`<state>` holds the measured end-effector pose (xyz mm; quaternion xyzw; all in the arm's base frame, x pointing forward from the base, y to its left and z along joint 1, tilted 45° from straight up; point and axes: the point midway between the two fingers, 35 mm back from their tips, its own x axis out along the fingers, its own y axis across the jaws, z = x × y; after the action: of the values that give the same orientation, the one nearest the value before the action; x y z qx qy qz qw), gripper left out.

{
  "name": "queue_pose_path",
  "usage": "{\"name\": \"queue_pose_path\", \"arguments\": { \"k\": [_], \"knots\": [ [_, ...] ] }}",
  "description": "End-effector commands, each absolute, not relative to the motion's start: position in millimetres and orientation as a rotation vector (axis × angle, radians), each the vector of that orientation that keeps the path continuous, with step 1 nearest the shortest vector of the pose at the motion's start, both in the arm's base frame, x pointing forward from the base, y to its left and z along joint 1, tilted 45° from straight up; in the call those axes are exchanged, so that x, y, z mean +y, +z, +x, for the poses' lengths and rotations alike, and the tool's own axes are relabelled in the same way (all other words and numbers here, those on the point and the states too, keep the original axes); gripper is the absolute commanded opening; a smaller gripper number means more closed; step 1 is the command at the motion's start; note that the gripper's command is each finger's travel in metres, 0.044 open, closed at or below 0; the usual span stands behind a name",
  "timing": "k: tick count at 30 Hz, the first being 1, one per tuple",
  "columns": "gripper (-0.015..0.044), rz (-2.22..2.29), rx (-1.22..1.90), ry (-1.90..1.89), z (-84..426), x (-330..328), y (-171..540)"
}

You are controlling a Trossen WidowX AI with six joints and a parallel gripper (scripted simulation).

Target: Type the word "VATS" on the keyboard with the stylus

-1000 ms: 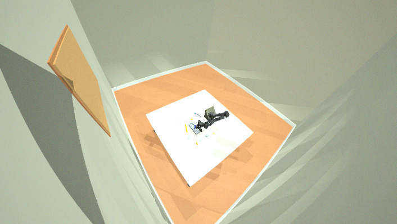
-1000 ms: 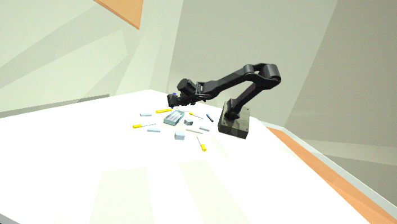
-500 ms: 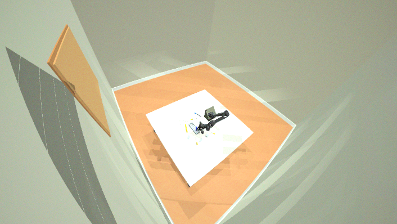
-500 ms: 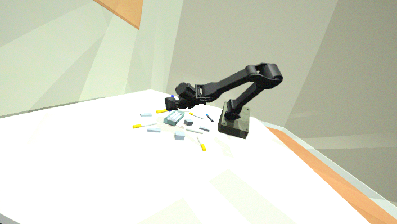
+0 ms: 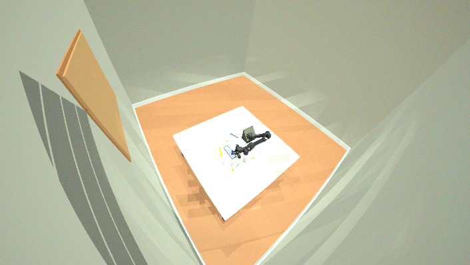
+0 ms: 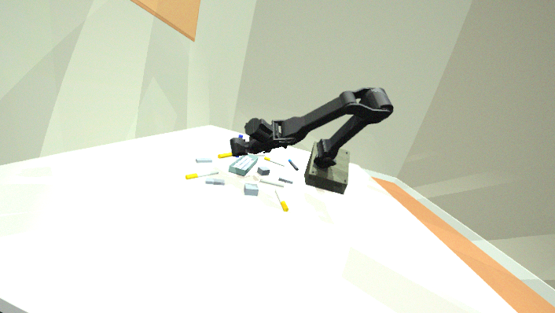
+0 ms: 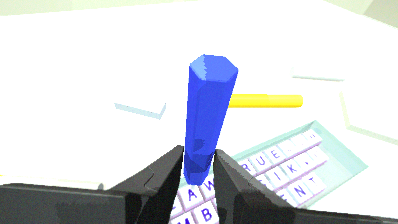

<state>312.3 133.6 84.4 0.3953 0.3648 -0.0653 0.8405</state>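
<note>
My gripper (image 5: pixel 234 152) (image 7: pixel 198 153) is shut on the blue stylus (image 5: pixel 232 152) (image 6: pixel 240 136) (image 7: pixel 210 110), which stands close to upright between the fingers. The pale teal keyboard (image 5: pixel 228 150) (image 6: pixel 244 164) (image 7: pixel 350 162) lies under the gripper with white lettered keys. In the wrist view the stylus's lower end shows beside the A key (image 7: pixel 192 194) and the W key (image 7: pixel 207 189). Whether it touches a key cannot be told. The B key (image 7: pixel 206 215) shows nearer the camera. The fingers hide part of the keys; I cannot make out V, and T (image 7: pixel 313 181) shows at the right end.
A yellow stick (image 6: pixel 225 156) (image 7: pixel 280 101) lies just beyond the keyboard. A grey block (image 7: pixel 140 109) lies left of it. Yellow-handled tools (image 6: pixel 191 176) (image 6: pixel 284 206), more grey blocks (image 6: pixel 251 189) (image 6: pixel 263 171) and a blue-capped pen (image 5: pixel 234 135) (image 6: pixel 293 164) lie around the keyboard.
</note>
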Motion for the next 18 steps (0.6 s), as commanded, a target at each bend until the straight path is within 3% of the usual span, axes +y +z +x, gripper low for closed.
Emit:
{"name": "queue_pose_path", "arguments": {
  "k": [1, 18],
  "knots": [
    [0.0081, 0.836, 0.769, -0.146, 312.5, 134.4, 81.6],
    [0.0081, 0.837, 0.770, -0.146, 311.3, 141.1, 74.8]
  ]
}}
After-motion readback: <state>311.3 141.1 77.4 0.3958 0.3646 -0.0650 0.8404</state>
